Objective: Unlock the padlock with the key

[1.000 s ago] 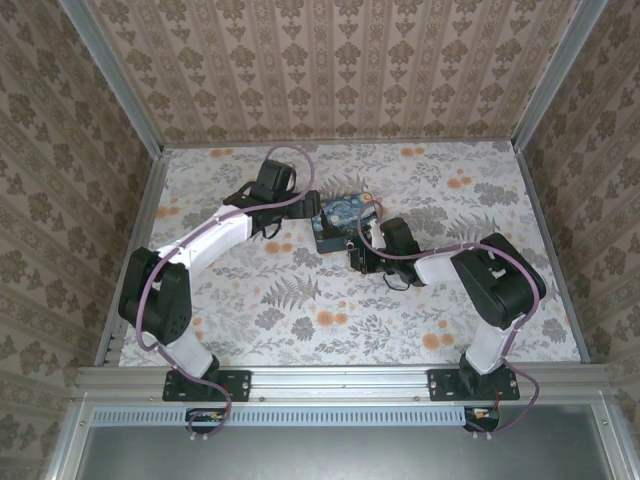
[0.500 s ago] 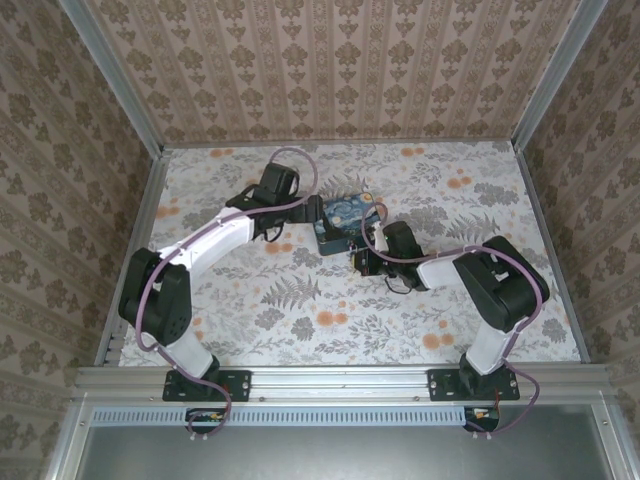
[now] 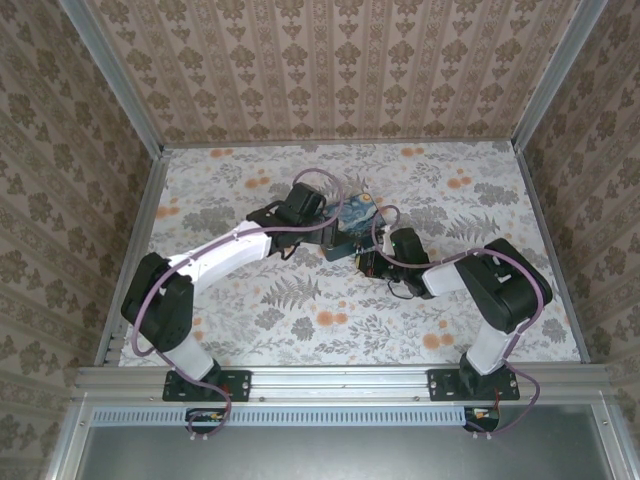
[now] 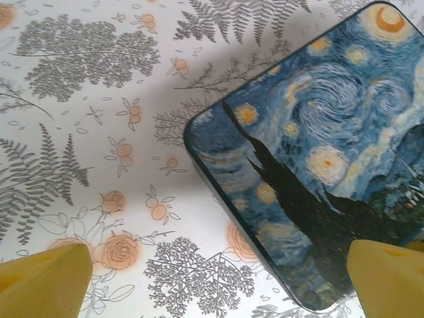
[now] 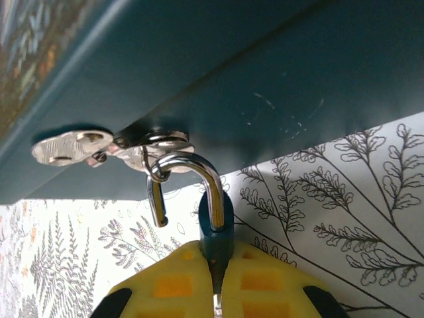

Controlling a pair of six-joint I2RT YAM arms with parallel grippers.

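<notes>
Padlock point(image 5: 215, 222), tiny blue-grey, pale shackle, sits clenched in right gripper point(image 5: 215, 285); thin silvery metal latch point(image 5: 66, 147) lies up-left against night-sky blue box point(image 5: 265, 66); left gripper point(image 4: 215, 278) gapes, released.

Damask-papered walls point(image 3: 330, 60) enclose a floral-patterned table point(image 3: 250, 320) on 3 sides.

Robot lab test cell: aluminium frame point(image 3: 340, 383), wallpapered panels point(image 3: 330, 70), floral-print tabletop point(image 3: 300, 310).

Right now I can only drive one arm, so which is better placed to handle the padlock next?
Right. The right gripper is shut on the padlock, whose shackle hangs from the blue box's side. The left gripper hangs open above the box lid, holding nothing.
</notes>
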